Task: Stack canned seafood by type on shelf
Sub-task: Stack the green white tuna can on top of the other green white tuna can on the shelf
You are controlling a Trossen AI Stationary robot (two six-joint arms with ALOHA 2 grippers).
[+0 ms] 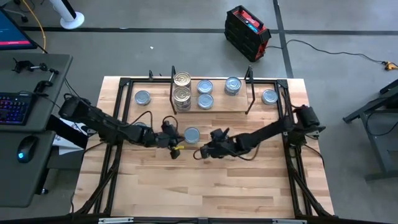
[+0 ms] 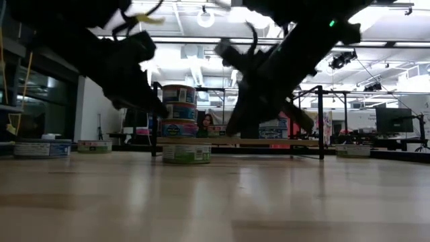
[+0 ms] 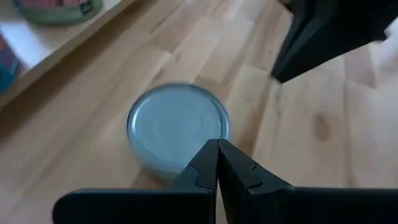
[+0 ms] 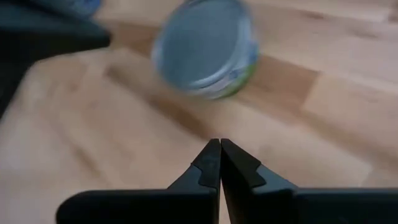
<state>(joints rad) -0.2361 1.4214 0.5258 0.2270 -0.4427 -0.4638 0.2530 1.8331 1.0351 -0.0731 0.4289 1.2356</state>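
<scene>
Both end effectors [image 1: 175,142] [image 1: 207,151] closed, flanking one silver-blue tin [image 1: 192,134].

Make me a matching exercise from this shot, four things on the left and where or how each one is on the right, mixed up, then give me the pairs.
Things
1. gold tins
2. lone silver-blue tin
3. left tool
4. right tool

Places or states
A. shut, just to the right of the lone tin, holding nothing
B. stacked at the left end of the shelf
C. flat on the table, in front of the shelf, between the two tools
D. shut, just to the left of the lone tin, holding nothing

Pairs: 1-B, 2-C, 3-D, 4-A
</scene>
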